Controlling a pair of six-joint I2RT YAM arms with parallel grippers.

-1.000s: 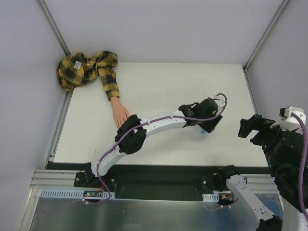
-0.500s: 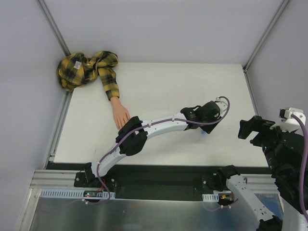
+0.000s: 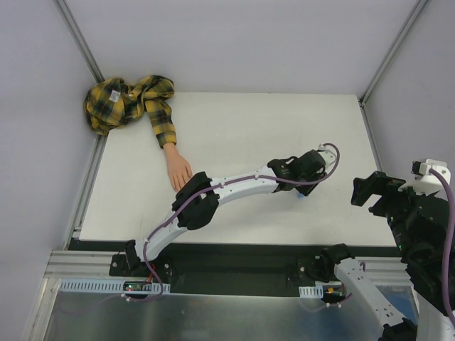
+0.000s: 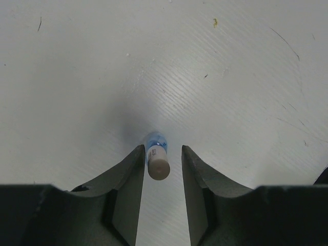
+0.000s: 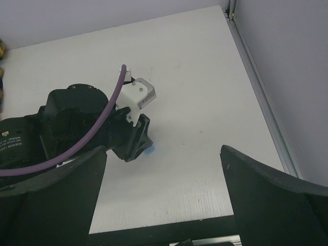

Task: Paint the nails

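Top external view: flesh-coloured mannequin hand (image 3: 177,169) in a yellow-black plaid sleeve (image 3: 162,124), lying on the left part of the white table (image 3: 234,121). Nails (image 3: 182,181) at its near end, too small to make out, just beside the left arm's elbow.

Left wrist view: left gripper (image 4: 162,148) closing, jaws either side of a small blue bottle (image 4: 157,154), brownish cap end toward the camera.

Right wrist view: right gripper (image 5: 163,149) spread wide and empty, near the table's right edge.
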